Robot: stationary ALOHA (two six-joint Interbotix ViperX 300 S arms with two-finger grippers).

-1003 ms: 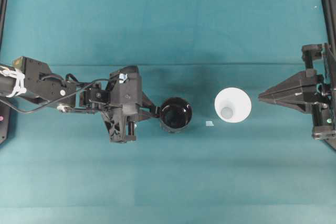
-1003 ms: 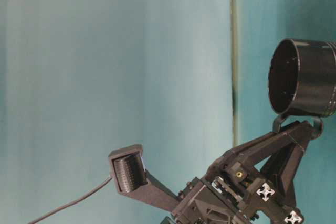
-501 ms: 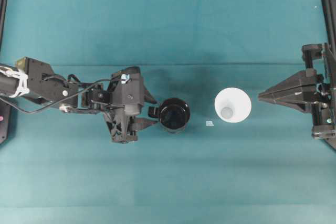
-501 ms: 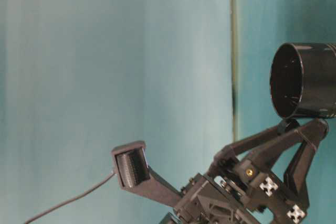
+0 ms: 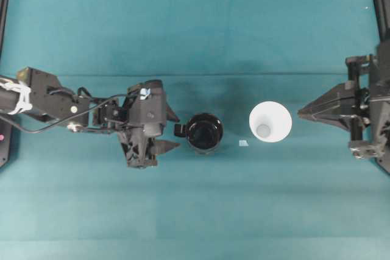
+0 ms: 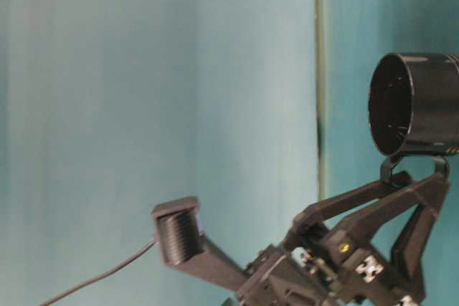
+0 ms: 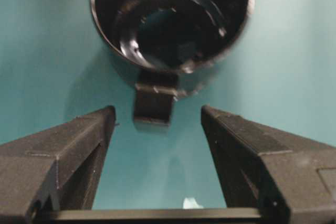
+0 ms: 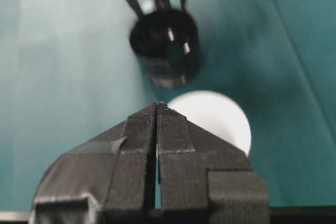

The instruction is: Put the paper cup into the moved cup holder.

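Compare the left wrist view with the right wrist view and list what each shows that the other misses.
Left wrist only: nothing.
Right wrist only: the plain white paper cup and the shut right gripper.
Both: the glossy black round cup holder's hollow inside, its handle standing free between the open left gripper's fingers, a small pale scrap, and the teal cloth.

A teal cloth [image 5: 195, 35] is spread over the whole work surface, and faint horizontal creases are seen across it in the overhead view. Dark vertical frame rails [image 5: 3, 4] are seen at both side edges. A soft shadow is cast on the cloth near the middle. In the table-level view a plain teal backdrop [image 6: 143, 105] is shown, evenly lit, with a thin dark seam [image 6: 320, 91] beside it.
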